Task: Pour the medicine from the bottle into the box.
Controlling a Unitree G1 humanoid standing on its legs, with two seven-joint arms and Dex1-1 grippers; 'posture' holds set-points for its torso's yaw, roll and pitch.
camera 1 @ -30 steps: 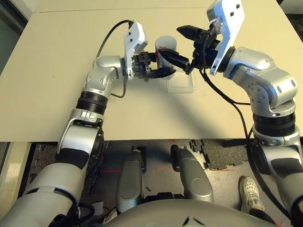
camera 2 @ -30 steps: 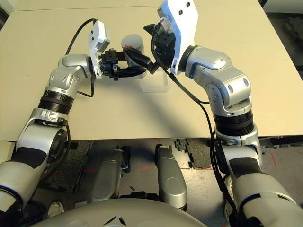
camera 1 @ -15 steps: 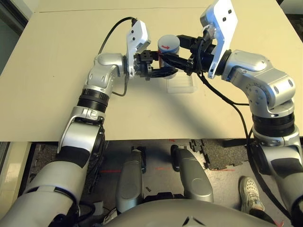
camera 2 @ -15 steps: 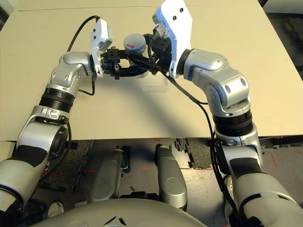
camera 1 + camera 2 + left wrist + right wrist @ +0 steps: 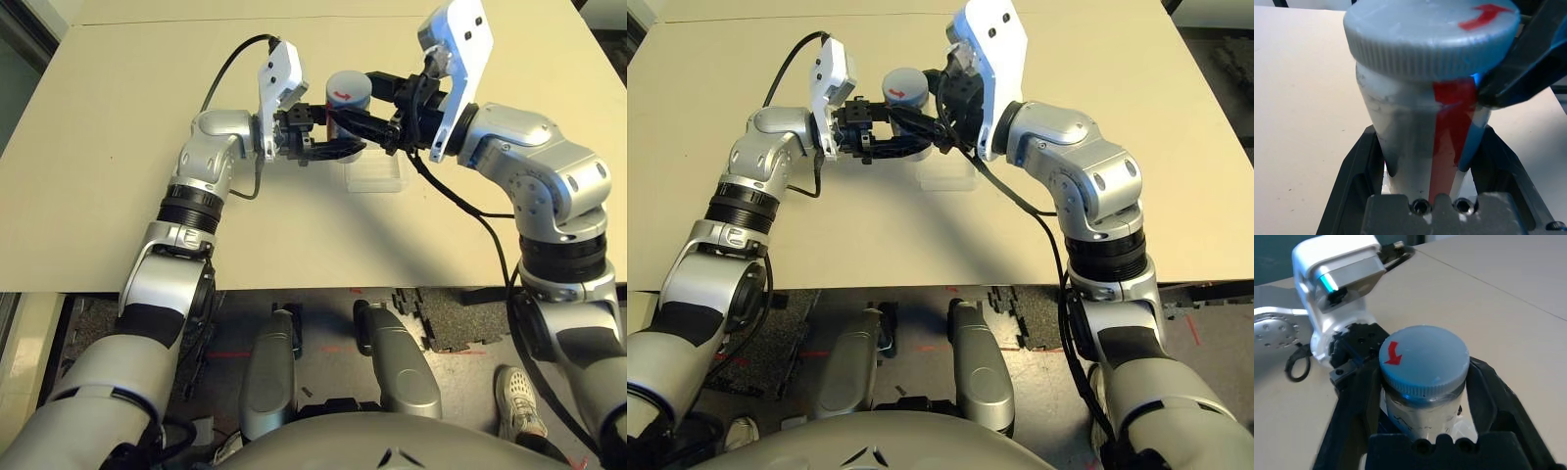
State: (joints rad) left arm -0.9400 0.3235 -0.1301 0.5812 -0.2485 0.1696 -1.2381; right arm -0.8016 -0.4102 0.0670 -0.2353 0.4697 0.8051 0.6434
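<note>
The silver-grey bottle (image 5: 1415,147) with its red stripe is held above the table, with my left gripper (image 5: 345,134) shut on its body. Its round grey cap (image 5: 1422,360), marked with a red arrow, is on. My right gripper (image 5: 1422,377) comes in from the right, and its black fingers (image 5: 1359,401) press against both sides of the cap. One of those fingers (image 5: 1528,73) sits just under the cap's rim. The clear box (image 5: 374,176) lies on the table just below and in front of the bottle. The medicine is hidden.
The beige table (image 5: 118,147) stretches wide on all sides of the box. Its front edge (image 5: 313,290) runs just before my body, with dark floor mats (image 5: 441,313) below it. A black cable (image 5: 230,69) loops over my left wrist.
My right gripper, spread wide a second ago, has closed in around the cap. The bottle has stayed about where it was, and the cap's top still shows.
</note>
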